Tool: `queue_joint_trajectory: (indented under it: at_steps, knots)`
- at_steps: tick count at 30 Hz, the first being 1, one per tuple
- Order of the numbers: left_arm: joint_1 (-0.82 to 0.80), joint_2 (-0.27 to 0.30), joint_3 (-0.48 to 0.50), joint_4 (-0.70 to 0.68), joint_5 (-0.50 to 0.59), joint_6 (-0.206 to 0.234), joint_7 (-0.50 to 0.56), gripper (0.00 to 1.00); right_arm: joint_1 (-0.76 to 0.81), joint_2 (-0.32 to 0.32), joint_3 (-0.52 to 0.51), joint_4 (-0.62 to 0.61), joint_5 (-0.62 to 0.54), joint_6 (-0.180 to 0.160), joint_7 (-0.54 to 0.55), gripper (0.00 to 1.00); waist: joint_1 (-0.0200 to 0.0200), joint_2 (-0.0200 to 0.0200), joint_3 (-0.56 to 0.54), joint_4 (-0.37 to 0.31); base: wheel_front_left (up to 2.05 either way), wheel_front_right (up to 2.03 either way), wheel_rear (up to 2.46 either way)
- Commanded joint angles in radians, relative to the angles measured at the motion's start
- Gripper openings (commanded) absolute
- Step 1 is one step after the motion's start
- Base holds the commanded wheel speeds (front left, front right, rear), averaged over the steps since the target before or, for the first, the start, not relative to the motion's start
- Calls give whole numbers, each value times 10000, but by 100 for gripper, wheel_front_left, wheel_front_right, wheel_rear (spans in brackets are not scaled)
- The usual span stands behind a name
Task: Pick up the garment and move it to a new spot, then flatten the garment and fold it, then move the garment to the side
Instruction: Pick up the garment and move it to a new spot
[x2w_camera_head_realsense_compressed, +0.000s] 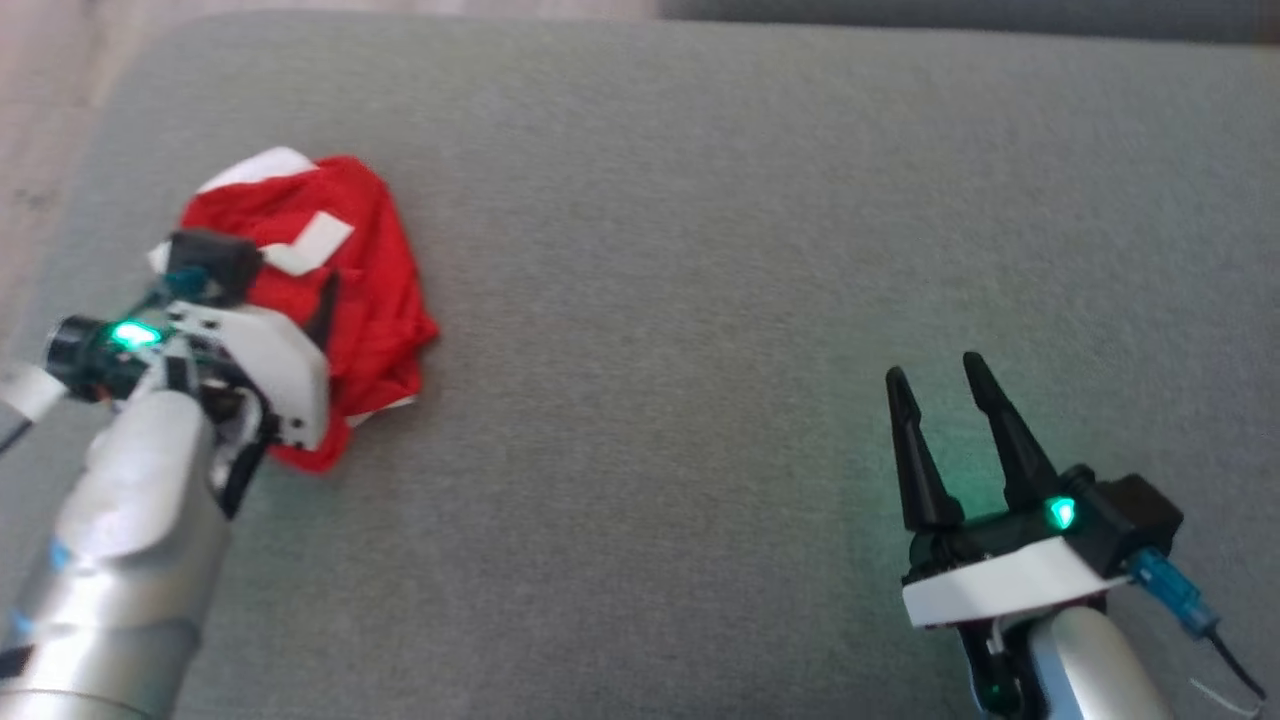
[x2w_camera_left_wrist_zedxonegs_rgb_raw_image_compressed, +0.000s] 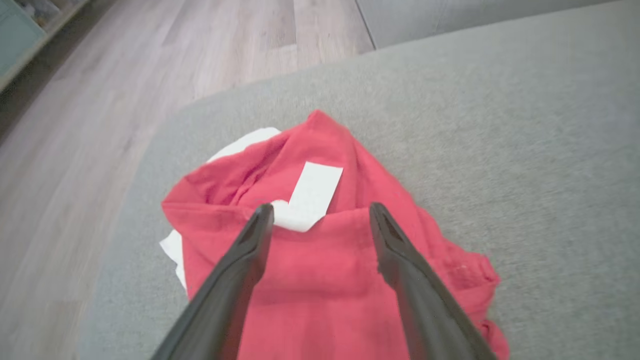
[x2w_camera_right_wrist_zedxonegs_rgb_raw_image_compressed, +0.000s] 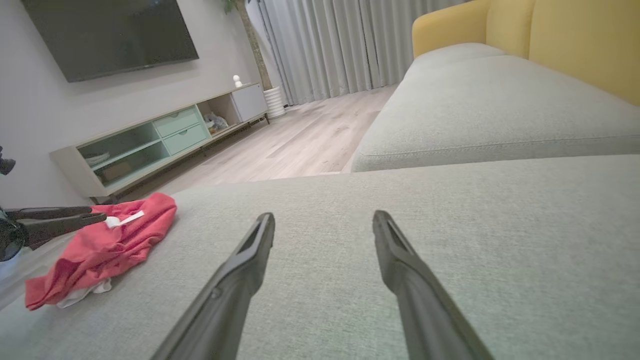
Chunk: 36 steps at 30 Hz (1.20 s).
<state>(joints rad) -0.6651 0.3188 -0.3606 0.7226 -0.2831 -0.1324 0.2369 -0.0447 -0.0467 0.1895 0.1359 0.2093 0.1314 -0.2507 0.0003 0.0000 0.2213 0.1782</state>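
Note:
The garment (x2w_camera_head_realsense_compressed: 350, 270) is a crumpled red piece with white patches, lying in a heap near the left end of the grey cushion (x2w_camera_head_realsense_compressed: 700, 250). My left gripper (x2w_camera_left_wrist_zedxonegs_rgb_raw_image_compressed: 320, 215) hangs just above the heap, jaws open, with the red cloth (x2w_camera_left_wrist_zedxonegs_rgb_raw_image_compressed: 320, 270) spread beneath both fingers and a white patch (x2w_camera_left_wrist_zedxonegs_rgb_raw_image_compressed: 310, 195) between the tips. In the head view the left wrist (x2w_camera_head_realsense_compressed: 240, 350) covers the garment's near-left part. My right gripper (x2w_camera_head_realsense_compressed: 935, 375) stands open over bare cushion at the lower right, far from the garment (x2w_camera_right_wrist_zedxonegs_rgb_raw_image_compressed: 110, 240), holding nothing.
Wooden floor (x2w_camera_left_wrist_zedxonegs_rgb_raw_image_compressed: 100, 100) lies beyond the cushion's left edge. A second grey seat (x2w_camera_right_wrist_zedxonegs_rgb_raw_image_compressed: 490, 110) with a yellow back (x2w_camera_right_wrist_zedxonegs_rgb_raw_image_compressed: 575, 40) adjoins at the far side. A TV cabinet (x2w_camera_right_wrist_zedxonegs_rgb_raw_image_compressed: 160, 140) stands against the wall across the floor. Broad bare cushion stretches between the two grippers.

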Motion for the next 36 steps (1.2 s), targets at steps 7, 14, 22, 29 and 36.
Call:
queue_joint_trajectory:
  at_steps: [7, 14, 22, 29, 36]
  knots:
    - [-1012, 931, 33, 1326, -700, 19, -110, 100, -463, -35, 150, -174, -63, -7, -111, 100, -3, 0, 679, -708, 0, 0, 0]
    - [-1079, 888, -567, 1754, -1399, 18, -561, 0, -461, -35, 111, -59, -72, -7, -111, 100, -3, 0, 617, -747, 0, 0, 0]
    - [-1386, 1182, -723, 1577, -1219, 18, -2368, 0, -340, -35, 365, -125, 151, -7, -111, 100, -3, 0, 48, -639, 0, 0, 0]
    - [-1499, 1277, -652, 567, -1244, 37, -3432, 0, -73, -35, 573, -46, 419, -7, -111, 100, -3, 0, -740, -706, 0, 0, 0]
    - [-1215, 1144, -652, -1334, -1528, 176, -3078, 0, 79, -35, 733, -38, 629, -7, -111, 100, -3, 0, -1151, -1227, 0, 0, 0]
